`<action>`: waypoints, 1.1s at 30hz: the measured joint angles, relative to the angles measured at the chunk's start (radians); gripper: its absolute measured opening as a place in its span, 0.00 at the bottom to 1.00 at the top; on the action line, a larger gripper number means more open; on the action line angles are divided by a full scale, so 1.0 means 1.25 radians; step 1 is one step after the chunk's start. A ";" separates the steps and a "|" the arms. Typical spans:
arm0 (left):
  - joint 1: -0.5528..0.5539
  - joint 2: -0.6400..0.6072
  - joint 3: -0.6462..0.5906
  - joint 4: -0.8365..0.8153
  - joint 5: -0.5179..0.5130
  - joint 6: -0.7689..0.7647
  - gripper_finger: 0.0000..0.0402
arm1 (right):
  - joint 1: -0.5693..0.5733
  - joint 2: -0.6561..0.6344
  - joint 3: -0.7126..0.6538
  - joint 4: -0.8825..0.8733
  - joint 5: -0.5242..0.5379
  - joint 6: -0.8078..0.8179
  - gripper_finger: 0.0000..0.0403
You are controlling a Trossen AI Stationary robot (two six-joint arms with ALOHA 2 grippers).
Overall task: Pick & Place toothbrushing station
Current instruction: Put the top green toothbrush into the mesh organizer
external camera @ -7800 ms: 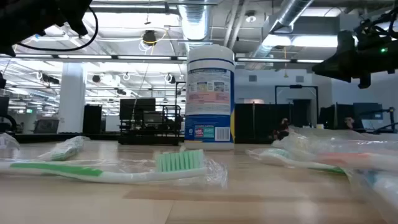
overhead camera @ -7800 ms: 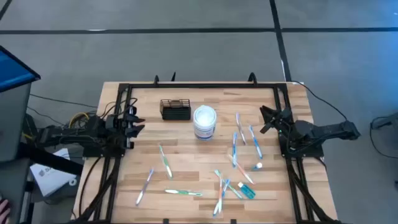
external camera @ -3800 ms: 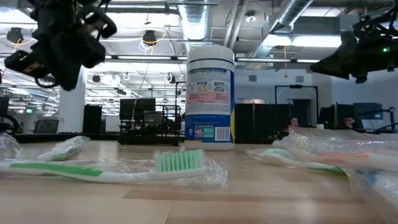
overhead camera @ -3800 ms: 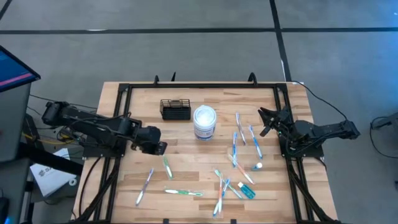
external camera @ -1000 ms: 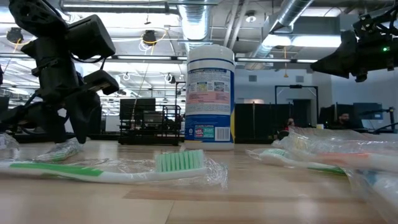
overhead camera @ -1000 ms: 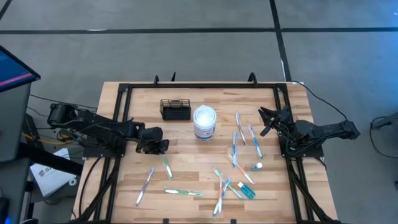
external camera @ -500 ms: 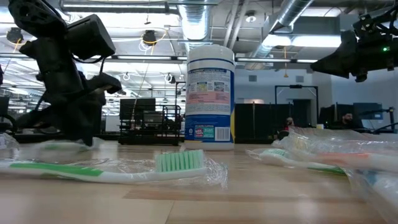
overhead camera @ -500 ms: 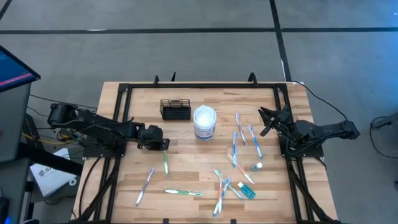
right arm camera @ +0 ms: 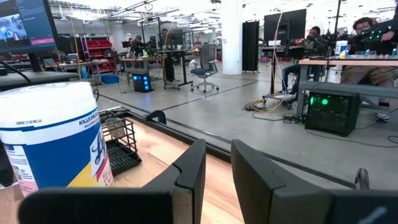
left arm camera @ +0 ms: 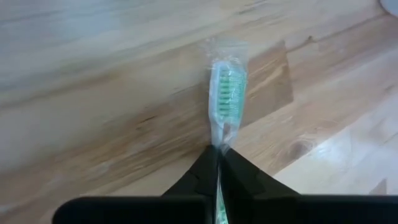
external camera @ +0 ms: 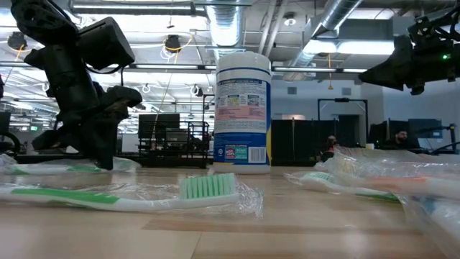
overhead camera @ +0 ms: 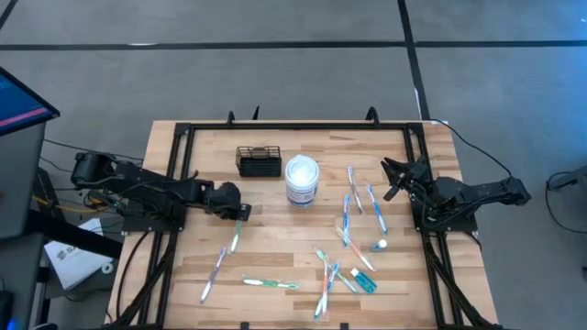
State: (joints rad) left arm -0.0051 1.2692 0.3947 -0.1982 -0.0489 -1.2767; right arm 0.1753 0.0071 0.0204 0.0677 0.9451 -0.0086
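Left end effector (left arm camera: pixel 216 163) pinching a wrapped green toothbrush (left arm camera: pixel 227 87), right end effector (right arm camera: pixel 216 163) spread idle; toothbrushing station (overhead camera: pixel 258 160) looks light, rigid wire, best gripped by rim.

left tool (left arm camera: pixel 216 157) | closed from open onto wrapped green toothbrush (left arm camera: pixel 226 87) | toothbrush swung round

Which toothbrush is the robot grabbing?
The wrapped green toothbrush on the table's left side, pinched in the left gripper. Its shut fingers clamp the handle; every other toothbrush lies loose and untouched.
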 joint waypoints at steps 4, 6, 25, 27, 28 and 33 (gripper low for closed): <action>-0.009 -0.026 -0.002 0.001 -0.035 0.041 0.00 | 0.000 0.000 0.000 0.000 0.000 0.000 0.17; -0.020 -0.044 -0.002 0.011 -0.065 0.058 0.00 | 0.000 0.000 0.000 -0.001 0.000 -0.001 0.17; -0.081 -0.209 0.000 0.210 -0.344 0.347 0.00 | 0.000 0.000 0.000 0.000 0.002 0.000 0.17; -0.075 -0.210 0.000 0.250 -0.344 0.387 0.00 | 0.000 0.000 0.000 0.000 0.002 0.000 0.17; -0.071 -0.210 0.000 0.267 -0.345 0.405 0.00 | 0.000 0.000 0.000 0.000 0.002 0.000 0.17; -0.041 -0.209 0.000 0.357 -0.345 0.499 0.00 | 0.000 0.000 0.000 0.000 0.002 0.000 0.17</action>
State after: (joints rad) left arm -0.0566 1.0077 0.3948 0.2484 -0.4803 -0.6533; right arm 0.1753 0.0071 0.0204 0.0673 0.9474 -0.0082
